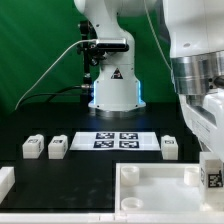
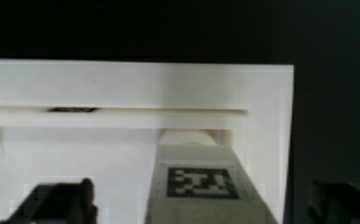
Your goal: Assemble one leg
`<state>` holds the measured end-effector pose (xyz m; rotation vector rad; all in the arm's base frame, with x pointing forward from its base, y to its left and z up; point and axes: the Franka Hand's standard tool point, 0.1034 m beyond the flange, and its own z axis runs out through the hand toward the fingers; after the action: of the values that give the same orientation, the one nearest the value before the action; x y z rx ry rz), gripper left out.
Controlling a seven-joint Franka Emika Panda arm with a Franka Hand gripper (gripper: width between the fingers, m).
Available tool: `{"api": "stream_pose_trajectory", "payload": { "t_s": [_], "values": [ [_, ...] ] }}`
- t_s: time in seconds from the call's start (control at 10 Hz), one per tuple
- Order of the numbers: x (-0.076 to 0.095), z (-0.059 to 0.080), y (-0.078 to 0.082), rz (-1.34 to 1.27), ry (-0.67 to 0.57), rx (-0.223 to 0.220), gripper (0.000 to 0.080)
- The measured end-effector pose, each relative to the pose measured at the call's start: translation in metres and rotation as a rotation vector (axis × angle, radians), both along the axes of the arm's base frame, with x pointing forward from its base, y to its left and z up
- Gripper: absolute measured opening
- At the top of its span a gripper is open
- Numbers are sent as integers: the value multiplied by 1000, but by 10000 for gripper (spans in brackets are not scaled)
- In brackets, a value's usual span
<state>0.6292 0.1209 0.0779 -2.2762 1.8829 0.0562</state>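
we find the hand [image 2: 202,203] apart, straddling the leg [image 1: 212,174] without contact. the leg stands upright at the panel [image 1: 158,196] corner, long axis vertical, directly beneath the hand.

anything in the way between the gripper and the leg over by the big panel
Nothing visible. The leg stands right between the open jaws of the gripper, a gap on each side, with the panel just beyond it.

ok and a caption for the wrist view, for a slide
Wrist view: the tagged leg sits inside the open pincer, gaps on both sides, the white panel beyond.
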Motion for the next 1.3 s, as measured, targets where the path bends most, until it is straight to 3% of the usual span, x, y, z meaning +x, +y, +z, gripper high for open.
{"api": "stream_pose_trajectory", "payload": {
  "t_s": [0.2,0.4,0.6,0.7,0.9,1.2,1.3],
  "values": [
    [2,1,-6,383,-64,-51,648],
    [2,1,-6,536,-88,-65,648],
    [1,3,-8,891,-99,-127,648],
    [7,9,-6,1142,-115,-197,551],
    [6,7,-6,1039,-105,-181,287],
    [5,6,-8,591,-51,-143,292],
    [6,5,-11,330,-7,-116,292]
  ]
}}
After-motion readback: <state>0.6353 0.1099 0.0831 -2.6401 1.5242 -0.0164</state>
